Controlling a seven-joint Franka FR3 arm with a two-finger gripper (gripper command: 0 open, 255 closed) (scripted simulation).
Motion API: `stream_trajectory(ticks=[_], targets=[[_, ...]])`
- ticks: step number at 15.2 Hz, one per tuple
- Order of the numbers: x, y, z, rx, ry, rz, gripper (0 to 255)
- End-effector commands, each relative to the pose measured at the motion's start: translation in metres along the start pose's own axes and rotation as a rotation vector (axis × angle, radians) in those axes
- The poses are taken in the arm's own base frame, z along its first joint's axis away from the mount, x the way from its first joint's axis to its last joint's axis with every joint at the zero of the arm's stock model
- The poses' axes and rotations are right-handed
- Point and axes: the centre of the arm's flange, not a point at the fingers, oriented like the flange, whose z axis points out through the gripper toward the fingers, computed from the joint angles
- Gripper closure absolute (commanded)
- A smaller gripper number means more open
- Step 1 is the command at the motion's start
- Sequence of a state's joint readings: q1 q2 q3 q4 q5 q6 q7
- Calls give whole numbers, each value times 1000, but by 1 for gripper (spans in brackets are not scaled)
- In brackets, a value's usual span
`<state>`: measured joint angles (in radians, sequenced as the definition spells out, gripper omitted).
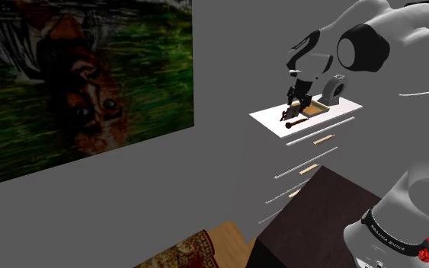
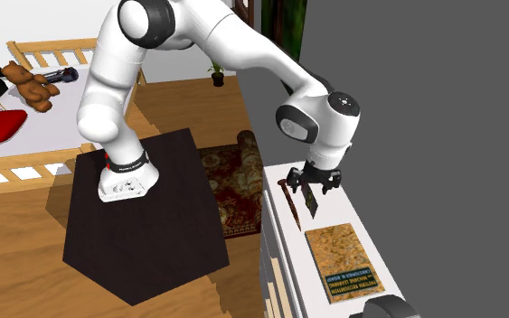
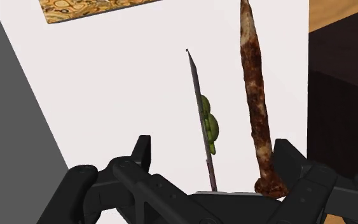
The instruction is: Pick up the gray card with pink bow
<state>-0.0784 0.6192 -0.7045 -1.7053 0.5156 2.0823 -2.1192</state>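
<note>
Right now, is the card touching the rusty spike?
Apart. The wrist view shows white surface between the card and the rusty spike along their visible length.

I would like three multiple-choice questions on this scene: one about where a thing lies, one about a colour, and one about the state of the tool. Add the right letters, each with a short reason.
1. Where does the brown patterned book lie?
A. on the rug
B. on the white top
C. on the bed

2. What colour is the bow on the thin card?
A. pink
B. blue
C. olive green

3. How does the tool stand?
A. shut on the card
B. open, with the card between its fingers, untouched
C. shut on nothing

Answers:
1 B: the book lies flat on the white top, near the tool.
2 A: the bow on the card is pink.
3 B: the fingers stand apart on either side of the edge-on card.
</note>
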Motion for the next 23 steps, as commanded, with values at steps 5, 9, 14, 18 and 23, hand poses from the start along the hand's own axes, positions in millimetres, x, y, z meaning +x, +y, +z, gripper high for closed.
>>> stream_trajectory(ticks=[5, 9, 14, 18, 23], targets=[[-1, 0, 19, -1, 0, -1, 255], [-1, 0, 18, -1, 0, -1, 255], [-1, 1, 18, 0, 0, -1, 255], [1, 0, -3, 0, 0, -1, 255], [3, -1, -29, 0, 0, -1, 255]])
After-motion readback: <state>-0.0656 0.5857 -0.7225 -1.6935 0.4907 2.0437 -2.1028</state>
